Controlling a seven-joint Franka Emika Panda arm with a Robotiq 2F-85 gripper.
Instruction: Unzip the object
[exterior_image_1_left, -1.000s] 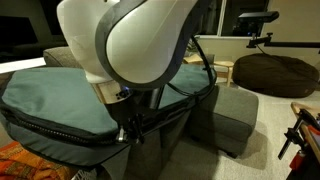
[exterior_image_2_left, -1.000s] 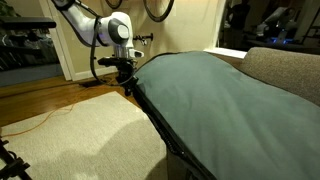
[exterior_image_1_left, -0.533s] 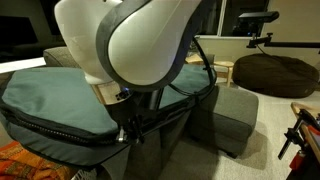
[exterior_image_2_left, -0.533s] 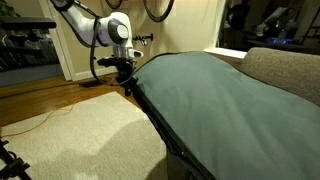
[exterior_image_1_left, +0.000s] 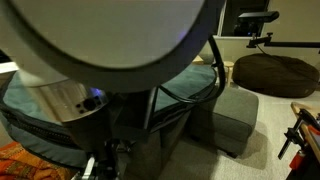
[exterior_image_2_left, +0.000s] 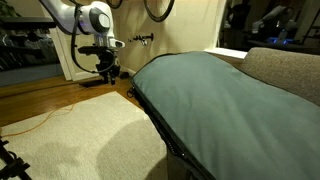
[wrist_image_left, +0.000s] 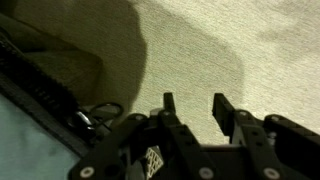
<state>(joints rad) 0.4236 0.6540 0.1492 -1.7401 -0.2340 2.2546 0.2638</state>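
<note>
The object is a very large teal-grey padded bag (exterior_image_2_left: 215, 95) lying across the grey sofa; its dark zipper band (exterior_image_2_left: 150, 112) runs along its edge. It also shows in an exterior view (exterior_image_1_left: 45, 98), mostly behind my arm. In the wrist view its teal fabric (wrist_image_left: 25, 135) and zipper band (wrist_image_left: 40, 88) lie at the left, with a small metal pull (wrist_image_left: 88, 122) beside my fingers. My gripper (wrist_image_left: 193, 103) is open and empty over the beige carpet, a little off the bag's edge. In an exterior view it (exterior_image_2_left: 110, 72) hangs left of the bag's tip.
The grey sofa (exterior_image_2_left: 285, 72) carries the bag. A dark brown beanbag (exterior_image_1_left: 272, 72) sits at the back right. A beige carpet (exterior_image_2_left: 80, 135) covers the floor, with an orange cable (exterior_image_2_left: 40, 120) on it. My arm's body (exterior_image_1_left: 100, 40) fills most of an exterior view.
My gripper has let go of the bag's edge and moved away from it, out over the carpet. My arm has swung closer to one exterior camera.
</note>
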